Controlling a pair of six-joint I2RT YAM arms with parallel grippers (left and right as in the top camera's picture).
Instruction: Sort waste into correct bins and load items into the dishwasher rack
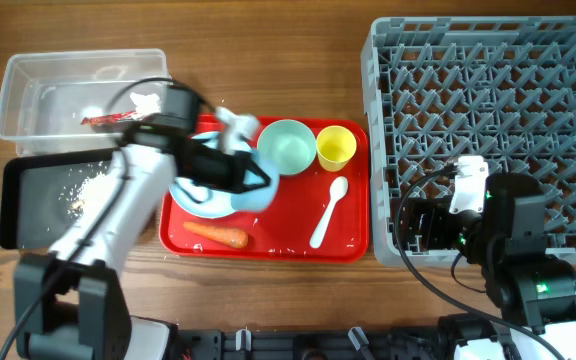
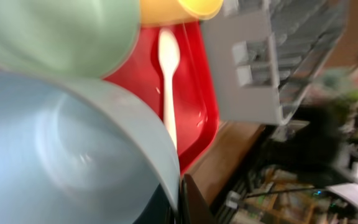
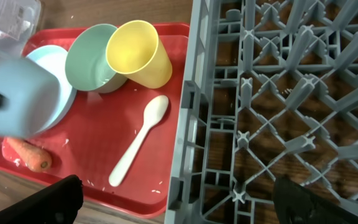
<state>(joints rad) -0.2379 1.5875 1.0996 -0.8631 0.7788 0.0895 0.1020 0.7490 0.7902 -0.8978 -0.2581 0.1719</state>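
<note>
My left gripper (image 1: 248,178) is shut on the rim of the light blue bowl (image 1: 255,196) and holds it tilted over the red tray (image 1: 353,240). The bowl fills the lower left of the left wrist view (image 2: 61,155), with a finger beside its rim (image 2: 182,202). The light blue dish (image 1: 190,205), mint-green bowl (image 1: 286,146), yellow cup (image 1: 335,147), white spoon (image 1: 328,212) and carrot stick (image 1: 216,235) lie on the tray. The red wrapper (image 1: 108,119) and tissue (image 1: 146,100) lie in the clear tub (image 1: 28,75). Crumbs (image 1: 93,185) lie in the black tray (image 1: 28,215). My right gripper (image 1: 420,225) is open and empty over the front left edge of the grey rack (image 1: 498,110).
The rack's left wall (image 3: 185,124) stands close against the red tray's right edge (image 3: 173,81). A few crumbs dot the tray floor near the spoon (image 3: 138,140). Bare wooden table shows behind the tray and in front of it.
</note>
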